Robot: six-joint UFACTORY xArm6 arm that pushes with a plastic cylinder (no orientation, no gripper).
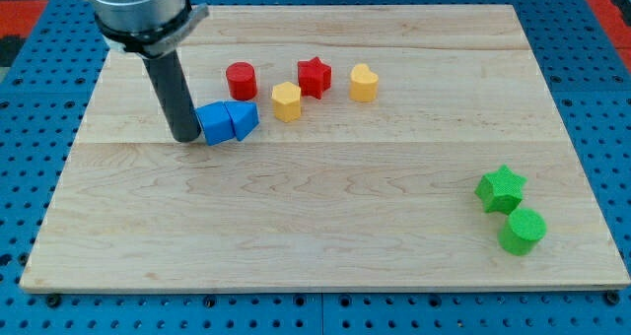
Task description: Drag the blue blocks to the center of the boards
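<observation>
Camera view is cut at its top edge, so the arm's upper body is lost and only a grey housing (138, 10) and the dark rod below it are seen. The rod carries no jaws, so nothing is clasped; my tip (185, 138) is planted on the wooden board (325, 227) and is pressed against the view's left side of the blue cube (214, 123). Just to the right of that cube, touching it, a second blue block (243, 119) is seen; its shape is hard to make out, though a wedge or prism is suggested by its slanted face. Both blue blocks are found in the board's upper left part, well to the view's left of the middle. Above them a red cylinder (241, 81) is placed, near but apart. To the right a yellow block (286, 102) of hexagonal form is seen, then a red star (314, 77) and another yellow block (363, 83), whose outline is rounded and cannot be named with confidence. Well apart, near the view's lower right corner, a green star (501, 189) and a green cylinder-like block (522, 231) are set close together. A blue pegboard surface (39, 89) is seen around the board.
</observation>
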